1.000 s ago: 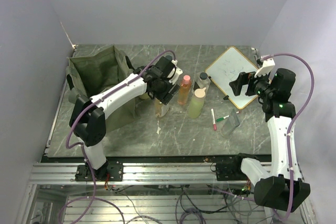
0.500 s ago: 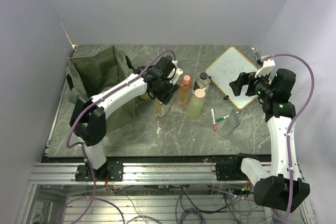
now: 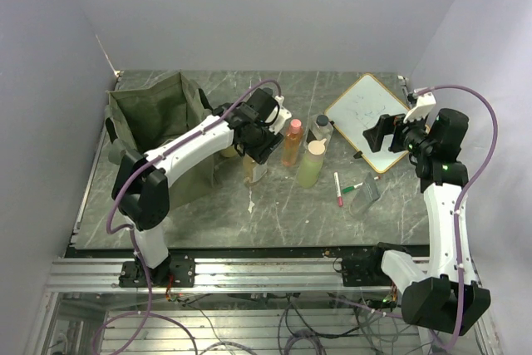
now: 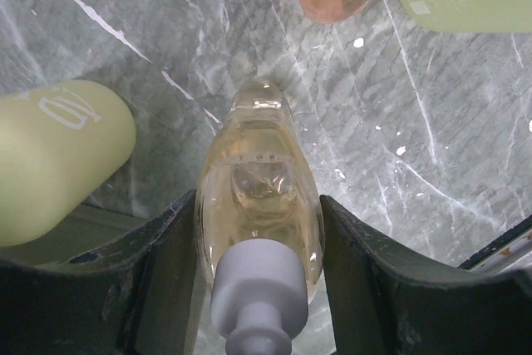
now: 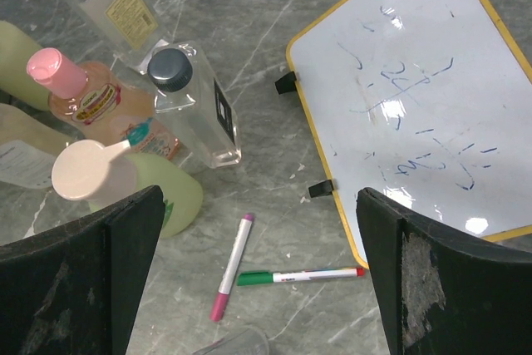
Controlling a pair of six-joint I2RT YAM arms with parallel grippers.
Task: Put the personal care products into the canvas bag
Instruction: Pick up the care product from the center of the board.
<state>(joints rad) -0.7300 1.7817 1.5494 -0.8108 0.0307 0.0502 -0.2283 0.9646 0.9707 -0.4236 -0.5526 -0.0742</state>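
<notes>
The left gripper [image 3: 259, 145] is lowered over an amber bottle [image 4: 258, 180] with a white cap, which stands upright on the marbled table [image 3: 283, 214] just beside the canvas bag [image 3: 154, 114]. Its jaws are set on either side of the bottle, hard against its flanks. They already press on it.

A pale yellow-green bottle [image 4: 58, 155] is seen standing close on one side. The orange bottle [image 3: 291, 145], the light green bottle [image 3: 311, 168] with a beige cap and the clear bottle [image 3: 322, 128] with a black cap are grouped just to the right of the amber one. All of these are outside the bag, which stands open at the far left of the table.

The right gripper [image 3: 386, 132] is held above the table's right side with its jaws spread wide and nothing between them. Below it are seen the whiteboard [image 5: 416, 106], a red marker [image 5: 233, 268] and a green marker [image 5: 295, 276].
</notes>
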